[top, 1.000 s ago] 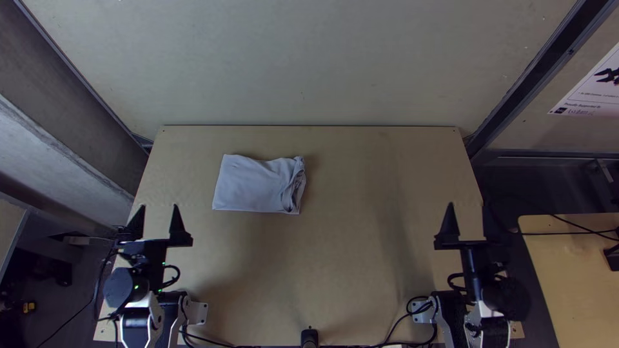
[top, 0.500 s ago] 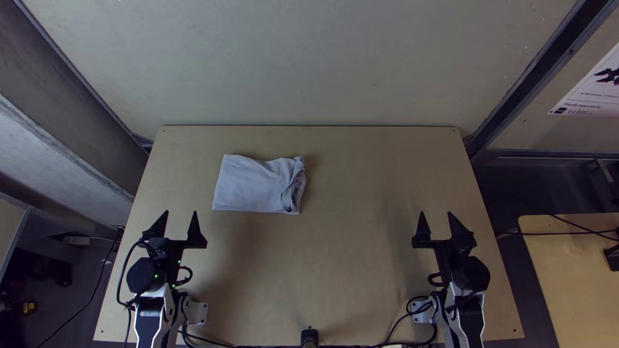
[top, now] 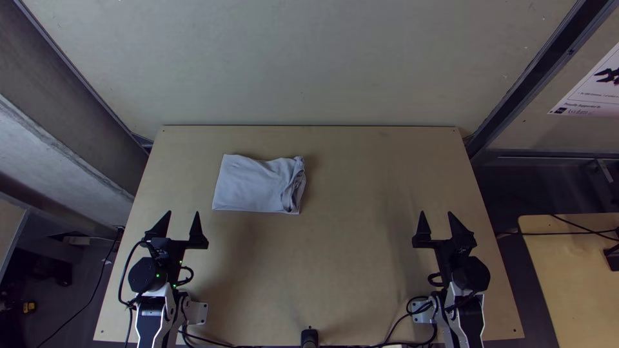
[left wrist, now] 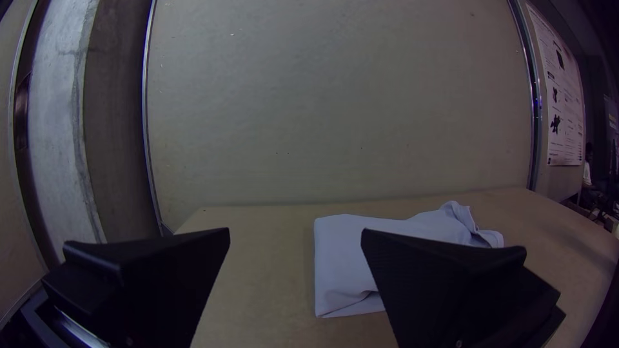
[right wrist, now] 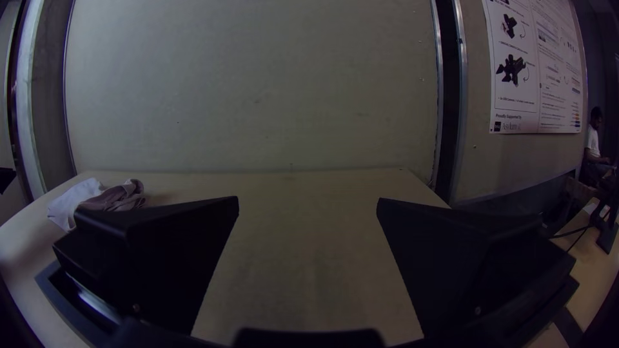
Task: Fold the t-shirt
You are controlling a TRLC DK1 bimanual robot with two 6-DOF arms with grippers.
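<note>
Two grippers are at the near side of the table (top: 342,277), and we see both with fingers spread wide and nothing between them: the left gripper (top: 183,212) and the right gripper (top: 436,212).

Location of workpiece: the t-shirt (top: 255,185) lies flat on the table, ahead of the left gripper's fingertips and offset inward, toward the right gripper's side. We note a gap between cloth and fingertips. Relative to the right gripper, the t-shirt is well apart, farther out and across to the left.

Progress: we find the t-shirt reduced to a compact, roughly rectangular bundle. The edge facing the grippers runs nearly straight. At the end toward the right gripper's side, layers gather in wrinkles, and one corner stands slightly raised. We cannot tell how many folds it contains.

Assessment: we judge the folding essentially complete, with both arms at a rest position clear of the cloth. What may remain is optional finishing: pressing down the raised corner and smoothing the gathered end. If we attempt this, we should press lightly from above, since dragging or pinching a single layer could open the folds.
</note>
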